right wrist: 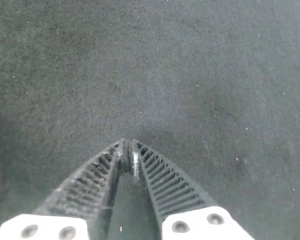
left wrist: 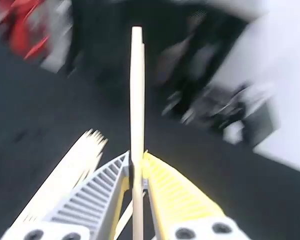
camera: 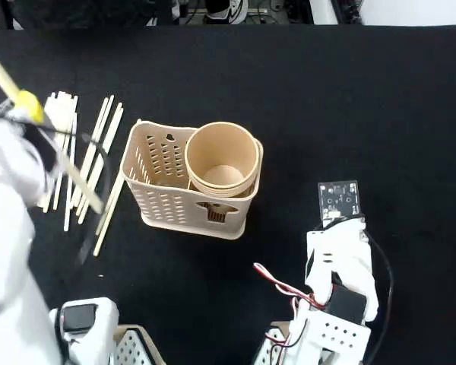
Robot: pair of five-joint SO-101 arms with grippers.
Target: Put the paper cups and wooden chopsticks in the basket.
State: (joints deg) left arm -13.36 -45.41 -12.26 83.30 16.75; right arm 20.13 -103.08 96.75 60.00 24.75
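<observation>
Cups (camera: 222, 160) are in our basket (camera: 156, 199); left gripper (left wrist: 136, 159) clamps two chopsticks (left wrist: 136, 90), right gripper (right wrist: 126, 150) closed on nothing, loose chopsticks (camera: 91, 163) to go.

1. A big black table (camera: 342, 99) takes up nearly the whole scene. Its top is flat and dark and looks a bit like cloth.
2. Tiny pale specks (right wrist: 236, 159) dot the black top.
3. Past the far edge of the table is a thin strip of the room. Some wires (camera: 190, 11) and a white thing (camera: 229, 9) lie there. I cannot tell what the white thing is.
4. At the far right of that strip is a plain white patch (camera: 414, 11). It may be a wall or a board.
5. The left wrist view looks past the table at a red thing (left wrist: 20, 25), some dark shapes (left wrist: 215, 100) and a wide white surface (left wrist: 285, 65).
6. The light is soft and even over the table.
</observation>
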